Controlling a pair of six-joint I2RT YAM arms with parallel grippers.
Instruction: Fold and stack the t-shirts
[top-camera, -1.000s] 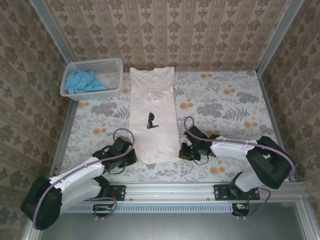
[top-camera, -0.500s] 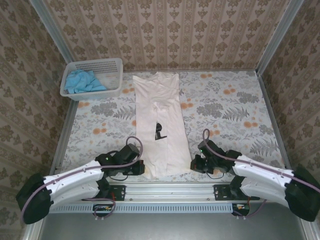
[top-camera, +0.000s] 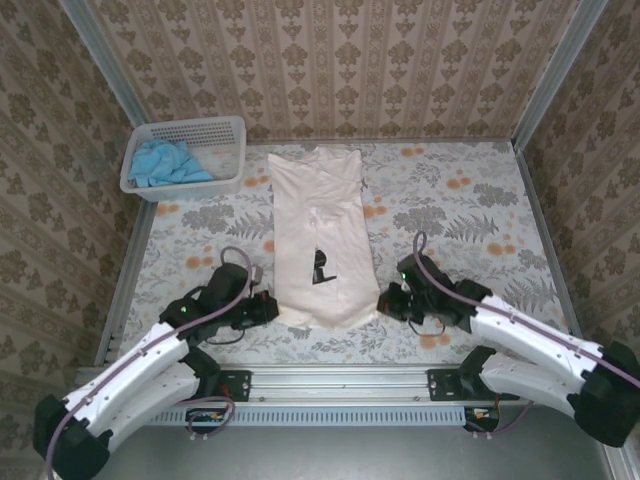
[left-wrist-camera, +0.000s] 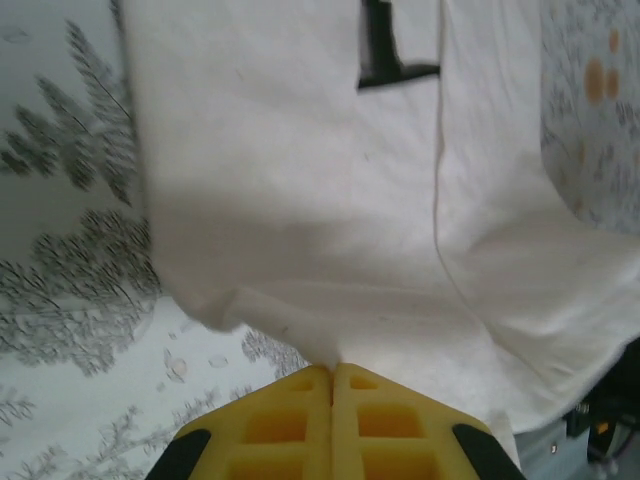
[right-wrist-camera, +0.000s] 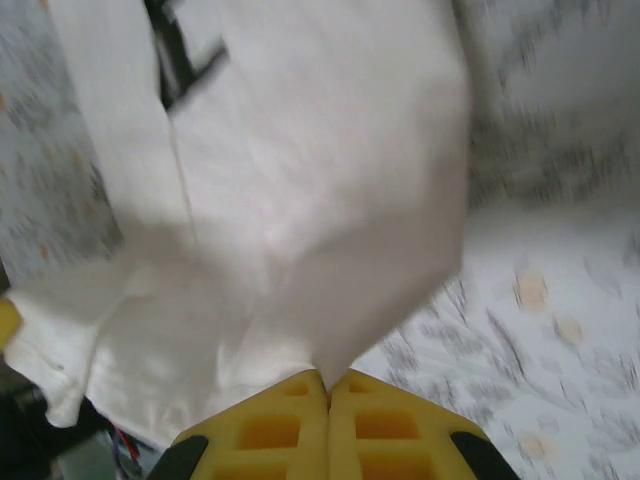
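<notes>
Left gripper (top-camera: 270, 308), right gripper (top-camera: 384, 300) pinching shirt (top-camera: 320, 230).
Each is clamping a near hem corner, jaws pressed together.

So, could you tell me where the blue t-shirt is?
In the top view, the sky-blue t-shirt lies in the white basket, far left, left of the cream-white t-shirt.

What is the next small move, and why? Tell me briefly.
Probably lift both near corners together and fold them over toward the far end: the left tool and right tool are each shut on a near corner of the cream shirt, which lies long and narrow.
</notes>
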